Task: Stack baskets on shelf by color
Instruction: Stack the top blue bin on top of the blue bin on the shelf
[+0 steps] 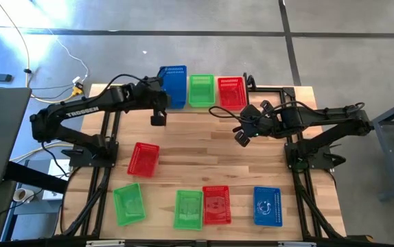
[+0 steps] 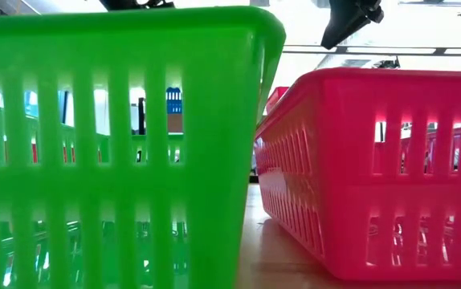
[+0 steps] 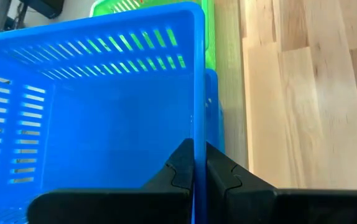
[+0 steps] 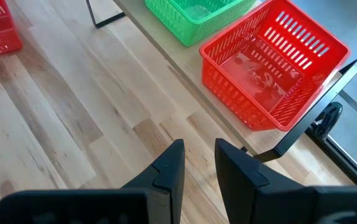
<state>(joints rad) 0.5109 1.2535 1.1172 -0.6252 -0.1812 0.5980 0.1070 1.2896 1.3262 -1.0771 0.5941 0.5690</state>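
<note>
1. While the left gripper (image 3: 194, 171) pinches the wall of a blue basket (image 1: 174, 84) at the upper middle of the overhead frame, that basket sits over the left end of the shelf (image 4: 166, 53), above another blue one whose rim shows below it.
2. Beside it on the shelf stand a green basket (image 1: 201, 90) and a red basket (image 1: 230, 91), all mesh-sided and rectangular.
3. On the table (image 1: 204, 147), a tilted red basket (image 1: 143, 158) lies at centre left; two green, one red and one blue line the lower edge.
4. The right gripper (image 4: 198, 171), right of centre, holds nothing, its fingers parted.
5. From table height, a green basket and a red one fill the frame and hide nearly everything behind; both grippers are cut off at the top.
</note>
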